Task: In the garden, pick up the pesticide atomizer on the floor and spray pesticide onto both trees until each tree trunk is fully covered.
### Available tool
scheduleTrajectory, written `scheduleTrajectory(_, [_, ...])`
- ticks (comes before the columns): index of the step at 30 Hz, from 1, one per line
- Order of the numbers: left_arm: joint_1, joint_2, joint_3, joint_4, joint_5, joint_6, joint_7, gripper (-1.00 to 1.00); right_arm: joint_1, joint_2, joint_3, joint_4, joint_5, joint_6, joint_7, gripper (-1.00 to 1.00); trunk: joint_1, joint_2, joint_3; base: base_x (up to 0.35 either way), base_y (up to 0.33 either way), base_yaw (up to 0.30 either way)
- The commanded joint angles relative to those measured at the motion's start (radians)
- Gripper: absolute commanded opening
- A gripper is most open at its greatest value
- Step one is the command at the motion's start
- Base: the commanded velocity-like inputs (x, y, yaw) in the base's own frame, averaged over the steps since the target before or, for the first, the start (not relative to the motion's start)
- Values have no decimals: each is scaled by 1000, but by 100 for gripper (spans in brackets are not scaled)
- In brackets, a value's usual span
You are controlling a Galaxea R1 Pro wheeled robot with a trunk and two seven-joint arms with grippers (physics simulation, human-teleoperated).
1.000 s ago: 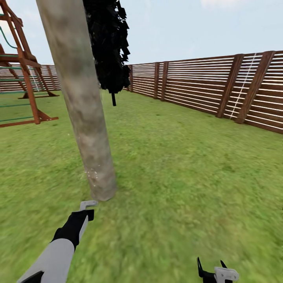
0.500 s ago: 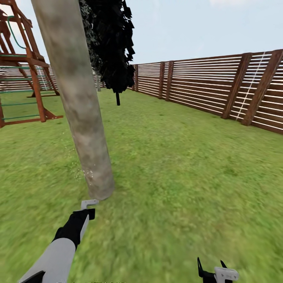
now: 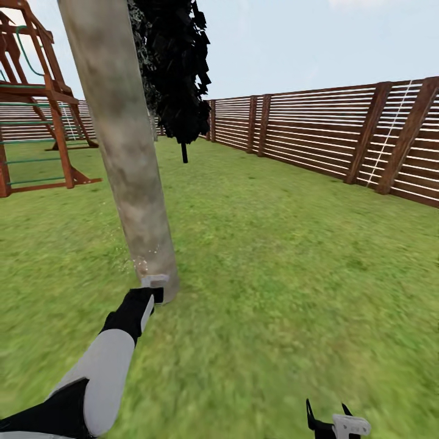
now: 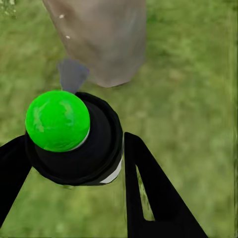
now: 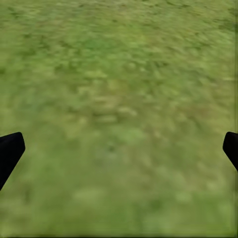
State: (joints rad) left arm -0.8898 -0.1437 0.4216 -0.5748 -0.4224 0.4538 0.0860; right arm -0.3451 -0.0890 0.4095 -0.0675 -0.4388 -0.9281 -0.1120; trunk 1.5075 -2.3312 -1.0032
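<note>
green grass lawn [image 3: 286,256] carries a thick pale grey-beige mottled tree trunk [image 3: 125,152], a reddish-brown wooden climbing frame [image 3: 36,116], a black conifer [image 3: 174,67] and a brown horizontal-slat wooden fence [image 3: 317,131].

Your left hand [image 3: 148,297] sits low against the foot of the tree trunk [image 3: 125,152], the atomizer [image 4: 74,139] between its fingers, the trunk rising straight ahead of it. Beyond and to its left stands the climbing frame [image 3: 36,116]; the conifer [image 3: 177,73] lies behind the trunk. The fence [image 3: 341,140] runs far to its right. Your right hand [image 3: 332,421] hangs over lawn [image 3: 274,256], well apart.
</note>
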Motion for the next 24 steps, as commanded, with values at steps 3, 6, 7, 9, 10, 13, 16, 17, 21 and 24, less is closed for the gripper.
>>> scheduleTrajectory(3, [-38,-6,-4,0,-2,1,1,-100,0,0,0,0,0,0,0,100,0,0,0,-10,0,0])
scheduleTrajectory(6, [-78,4,-2,0,-1,14,1,-100,0,0,0,0,0,0,0,100,0,0,0,-1,0,0])
scheduleTrajectory(7, [-82,9,0,-5,-2,31,1,-100,0,0,0,0,0,0,0,100,0,0,0,0,0,0])
scheduleTrajectory(9, [-76,33,3,-45,-1,52,0,-100,0,0,0,0,0,0,0,100,0,0,0,0,0,0])
scheduleTrajectory(10, [-74,49,3,-67,-1,60,-1,-100,0,0,0,0,0,0,0,100,0,0,0,0,0,0])
scheduleTrajectory(13, [-70,59,-3,-82,-2,67,-3,-100,1,0,0,0,0,0,0,100,0,0,0,0,0,0])
scheduleTrajectory(16, [-75,44,-5,-83,-2,68,-3,-100,1,0,0,0,0,0,0,100,0,0,0,0,0,0])
scheduleTrajectory(17, [-77,37,-5,-83,-1,68,-3,-100,0,0,0,0,0,0,0,100,0,0,0,0,0,0])
scheduleTrajectory(21, [-83,34,-7,-84,-3,69,-3,-100,1,0,0,0,0,0,0,100,0,0,0,-87,36,0])
scheduleTrajectory(24, [-83,47,-7,-86,-6,102,-3,-100,0,0,0,0,0,0,0,100,0,0,0,-147,65,0])
